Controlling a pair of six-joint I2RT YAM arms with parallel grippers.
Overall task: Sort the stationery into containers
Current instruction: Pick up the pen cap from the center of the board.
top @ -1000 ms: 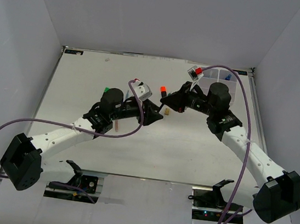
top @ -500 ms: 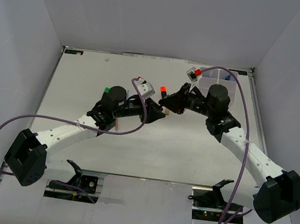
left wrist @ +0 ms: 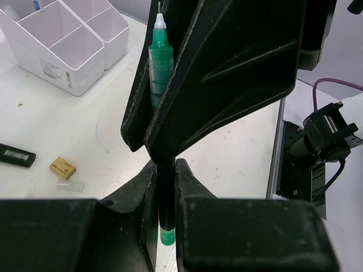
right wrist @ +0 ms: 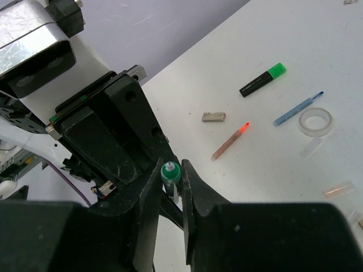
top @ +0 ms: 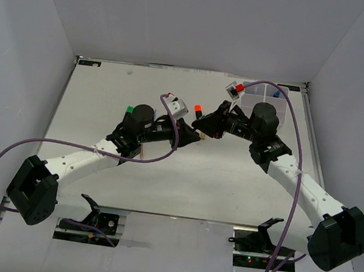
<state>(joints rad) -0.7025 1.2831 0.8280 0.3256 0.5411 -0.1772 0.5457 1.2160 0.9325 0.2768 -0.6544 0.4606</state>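
Looks like a mid-air handover. The left gripper (left wrist: 165, 167) has its jaws closed on the green pen (left wrist: 160, 62), and the right gripper (right wrist: 170, 165) has its jaws opening around that same pen, letting it go above the middle of the bench (top: 182, 183). To do this well, I'd say only one side should let go. It should open wide before either arm moves, or the pen twists and drops. The arm keeping the pen should then back off along the pen's length, not sideways. One white organiser box (left wrist: 51, 59) sits at the far right corner. The green-capped marker (right wrist: 262, 79), tape ring (right wrist: 316, 120) and pink stick (right wrist: 229, 141) lie loose on the bench, not yet sorted.
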